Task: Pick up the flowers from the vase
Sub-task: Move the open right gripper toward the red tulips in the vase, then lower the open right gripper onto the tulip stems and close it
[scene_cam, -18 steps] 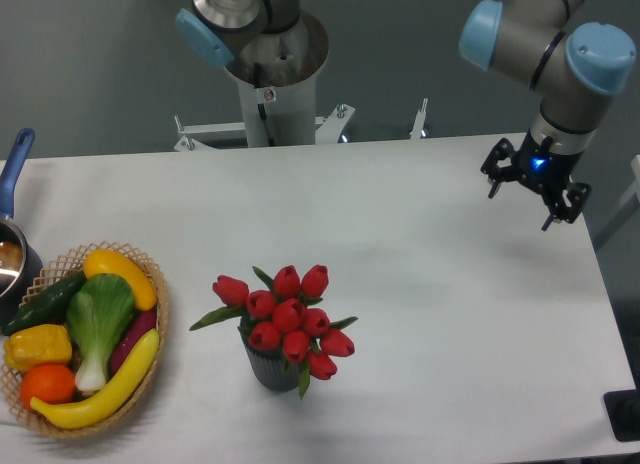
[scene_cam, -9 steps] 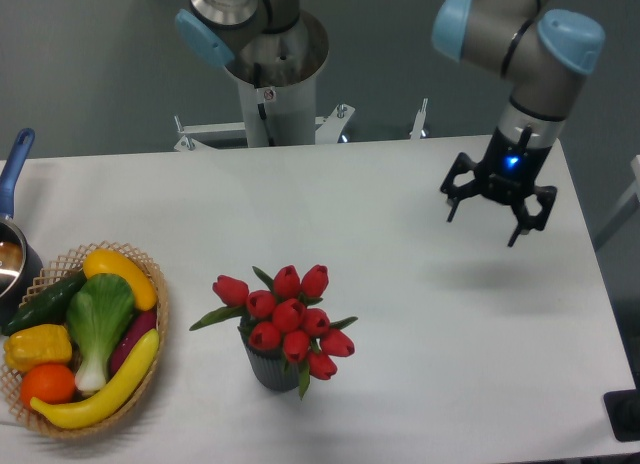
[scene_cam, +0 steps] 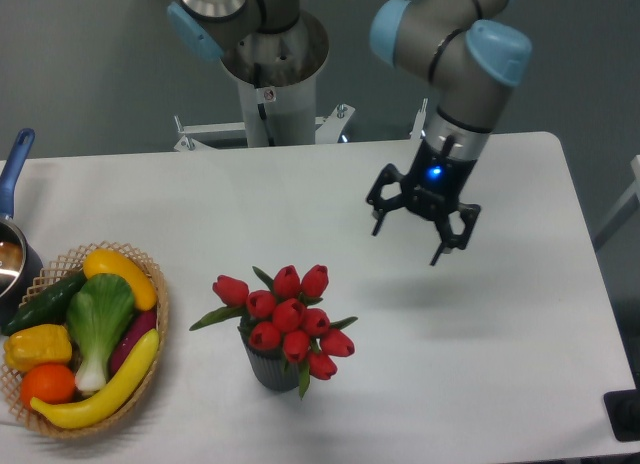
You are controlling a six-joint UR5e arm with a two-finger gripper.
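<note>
A pot (scene_cam: 12,246) with a blue handle is seen at the far left edge of the white surface (scene_cam: 330,194), partly cut off. Just right of it, a wicker basket (scene_cam: 150,284) is loaded with toy vegetables (scene_cam: 90,334): yellow, green, orange and purple pieces packed together. Near the middle front, the flowers (scene_cam: 288,317) are still seated in the vase (scene_cam: 268,370); red buds and green leaves spread wider than the dark ribbed cylinder, whose mouth is hidden. Up and to the right, well apart from the bunch, the end effector (scene_cam: 421,224) is held above the surface, fingers (scene_cam: 379,222) spread, released, nothing gripped. A faint shadow is cast on the surface below it.
</note>
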